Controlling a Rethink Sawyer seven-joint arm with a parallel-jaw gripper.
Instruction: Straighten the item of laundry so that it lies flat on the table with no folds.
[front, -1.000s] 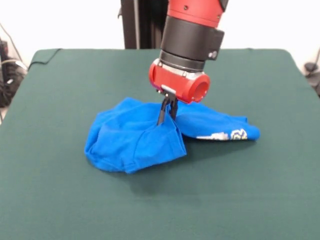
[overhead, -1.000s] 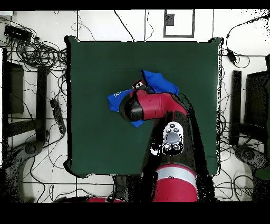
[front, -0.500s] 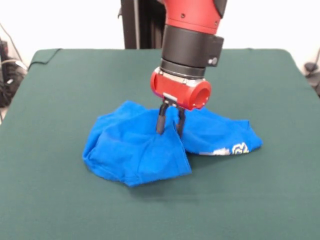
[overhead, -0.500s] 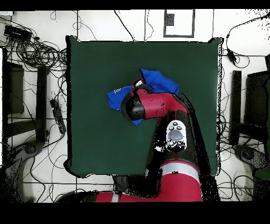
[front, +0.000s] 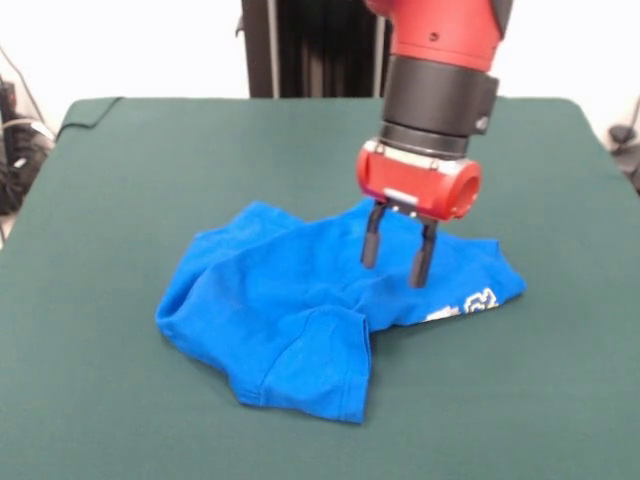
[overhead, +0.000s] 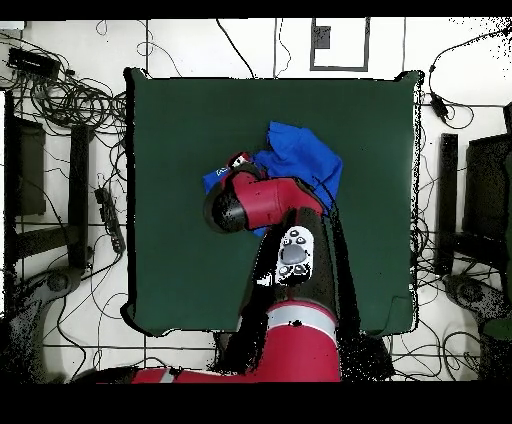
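Note:
The item of laundry (front: 270, 310), a bright blue T-shirt, lies crumpled in the middle of the green table (front: 140, 150). A folded flap juts toward the near edge, and a white emblem (front: 478, 298) shows at the shirt's right end. My gripper (front: 396, 258) hangs open just above the shirt's right half, with its two dark fingers (front: 371, 245) spread and nothing between them. In the overhead view the red arm covers part of the shirt (overhead: 300, 155), and the gripper is hidden under the arm's head (overhead: 228, 208).
Wide bare green cloth (overhead: 180, 120) surrounds the shirt on all sides. Cables (overhead: 70, 95) and dark equipment (overhead: 25, 170) lie on the floor around the table. A black column (front: 300, 45) stands behind the far edge.
The gripper, pinched on a shirt fold a second ago, has opened, let go and moved right in the front view. The released cloth has sunk and spread toward the near edge.

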